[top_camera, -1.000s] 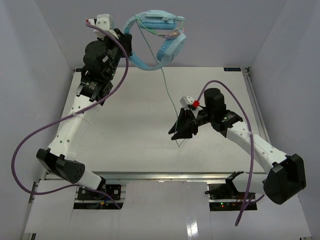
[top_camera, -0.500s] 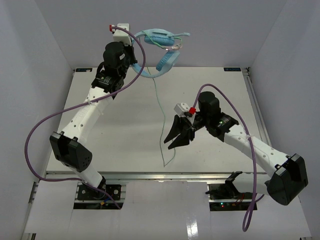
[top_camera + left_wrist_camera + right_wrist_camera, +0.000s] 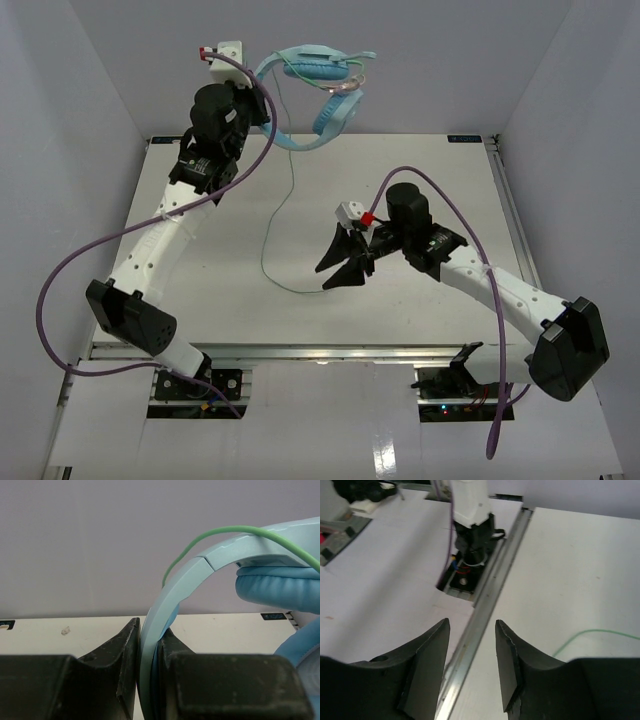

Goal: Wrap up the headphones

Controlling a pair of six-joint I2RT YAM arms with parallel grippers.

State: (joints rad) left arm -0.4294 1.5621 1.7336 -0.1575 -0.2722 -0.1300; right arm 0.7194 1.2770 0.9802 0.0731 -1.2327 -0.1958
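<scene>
Since the picture from a moment ago, the right claw (image 3: pixel 321 279) has slid left over the table (image 3: pixel 430 180). The loose end of the green cord (image 3: pixel 264 250) has swung left too. Then it hung almost straight down. Now it bends out in a big curve and lies on the table. The left arm has moved just a little.

The headphones (image 3: pixel 325 95) are up in the air, above the far edge of the table. The left claw (image 3: pixel 262 108) is pinched tight on the blue band (image 3: pixel 175 587). I think it holds them high so the cord can hang free and not get tangled. In the left wrist view the cord goes over the top of the band, near one soft ear pad.

The right claw is about half open and holds nothing. It sits well above the table, with the tip of the cord below it. In its own view the cord lies off to the right, not between the two fingers. I think it is there to catch the cord, so the cord can be wound around the headphones. The wrapping looks barely begun, since most of the cord is loose.

I can see no name or writing on the headphones. A small black label (image 3: pixel 274 616) sits at the far edge of the table, but its letters are too tiny to read.
</scene>
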